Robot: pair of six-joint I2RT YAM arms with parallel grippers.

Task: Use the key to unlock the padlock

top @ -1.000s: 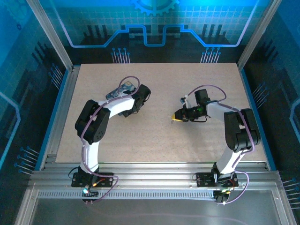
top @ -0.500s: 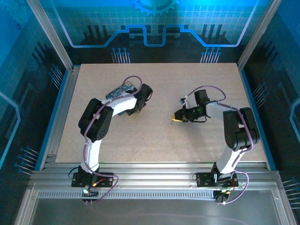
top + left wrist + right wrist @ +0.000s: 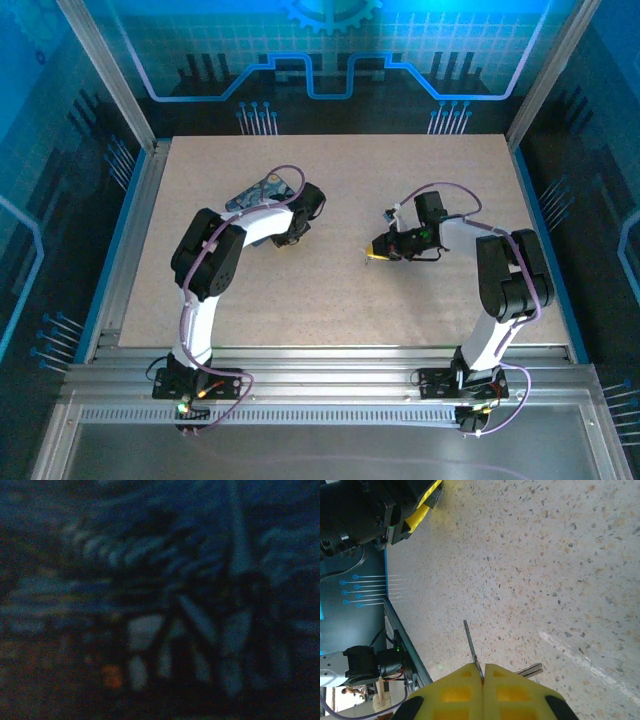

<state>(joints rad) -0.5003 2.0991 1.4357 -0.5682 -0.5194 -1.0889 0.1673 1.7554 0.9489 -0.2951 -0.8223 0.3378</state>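
**Key clamped in your right gripper, padlock not made out**

Your right gripper (image 3: 483, 678) has its yellow fingertips pressed together on a thin silvery metal key (image 3: 470, 649). The right wrist view shows the key's narrow blade standing out from the seam between the fingertips, above the speckled beige tabletop (image 3: 560, 570). A second silvery metal piece (image 3: 530, 669) juts out sideways, just beside the same fingertips. You cannot tell whether it belongs to the same key or hangs with it.

In the overhead view, your right arm is bent inward with its gripper near the middle of the tabletop, pointing towards your left arm.

Your left arm reaches over the far left part of the tabletop, and its wrist hangs just beside a dark blue swirl-patterned rectangular tin (image 3: 250, 192). The right wrist view catches your left gripper (image 3: 424, 504) as a black body with yellow fingers in the upper left corner. You cannot tell from that angle whether its fingers are apart or together.

The left wrist view is too dark and blurred to read, giving you only vague pale streaks on deep blue. You cannot tell where the padlock sits from these pictures.
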